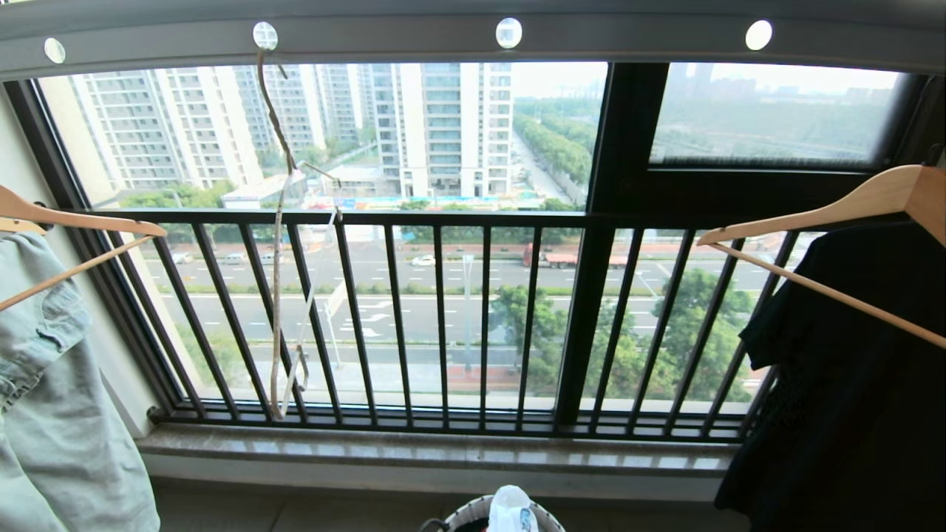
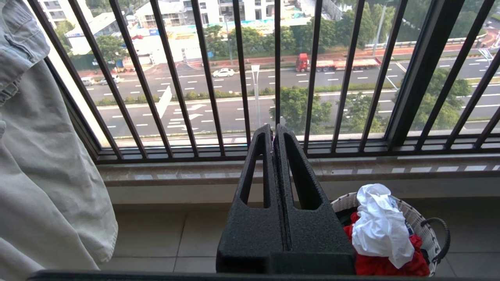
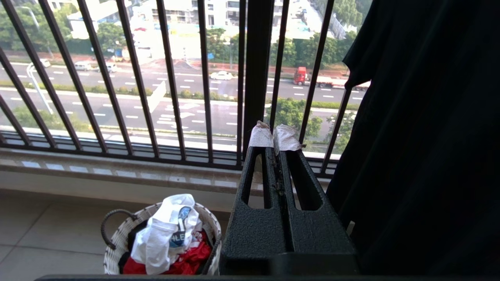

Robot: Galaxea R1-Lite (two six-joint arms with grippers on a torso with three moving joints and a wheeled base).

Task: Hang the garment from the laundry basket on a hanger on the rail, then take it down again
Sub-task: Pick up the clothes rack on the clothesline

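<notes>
— The white T-shirt (image 2: 381, 226) is bunched on top of the red cloth (image 2: 384, 265) in the laundry basket (image 3: 117, 249), down on the floor under the sill. Nothing lifted yet.

— And the grippers?

— Left gripper (image 2: 273, 130) and right gripper (image 3: 273, 136) both clamped shut, empty, level, aimed at the window bars (image 1: 443, 318).

— Risk?

— I'd say a deep pinch drags the red cloth up too. And the wire hanger (image 1: 284, 295) dangles loose and crooked from the rail (image 1: 628, 41); a nudge could swing it or unhook it.
</notes>
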